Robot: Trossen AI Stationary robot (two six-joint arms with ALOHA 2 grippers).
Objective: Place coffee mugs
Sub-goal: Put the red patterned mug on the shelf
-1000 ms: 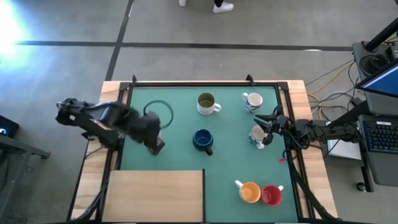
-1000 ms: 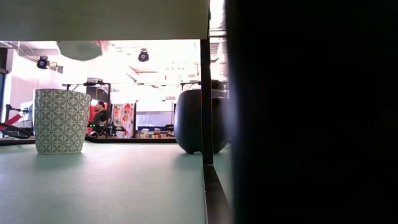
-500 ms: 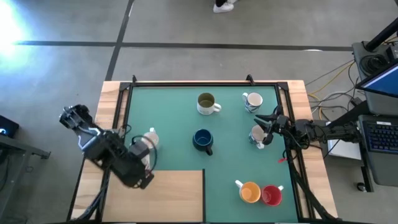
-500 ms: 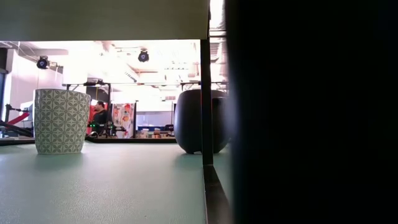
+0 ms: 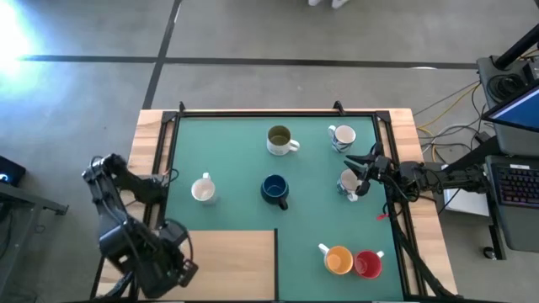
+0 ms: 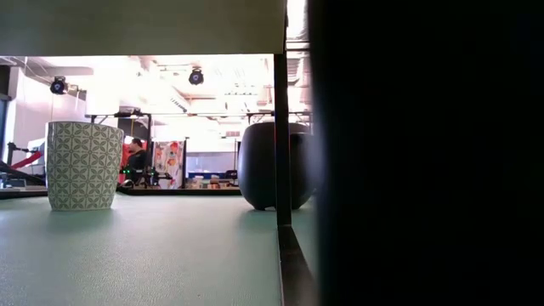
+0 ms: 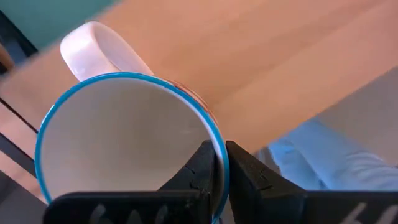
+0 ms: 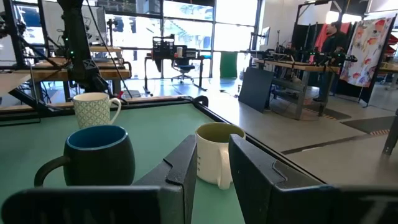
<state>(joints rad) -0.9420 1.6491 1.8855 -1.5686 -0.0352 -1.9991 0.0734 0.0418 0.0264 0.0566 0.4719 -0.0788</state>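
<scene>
Green matting covers the worktop [image 5: 236,143], framed by pale wood, with a bare wooden board [image 5: 210,265] over its near left corner. At the near left, over the left part of the wooden board, the left pincer [image 7: 219,163] is closed on the rim of a blue-rimmed white mug [image 7: 124,134], one finger inside the rim and one outside; the mug's white handle points away from the fingers, with light wood beneath it. In the high view that arm [image 5: 139,244] is folded low over the board's left edge.

On the mat stands a patterned white mug [image 5: 202,189], then a dark blue mug [image 5: 274,189] near the centre and an olive-green mug [image 5: 280,139] farther back. Right of those sits a white mug [image 5: 342,136] by the back rail, and another white mug [image 5: 349,183] just at the right pincer [image 5: 364,177], which hovers at the right edge with its fingers narrowly parted and nothing between them. Near the front right, an orange mug [image 5: 338,260] and a red mug [image 5: 368,264] stand touching.
</scene>
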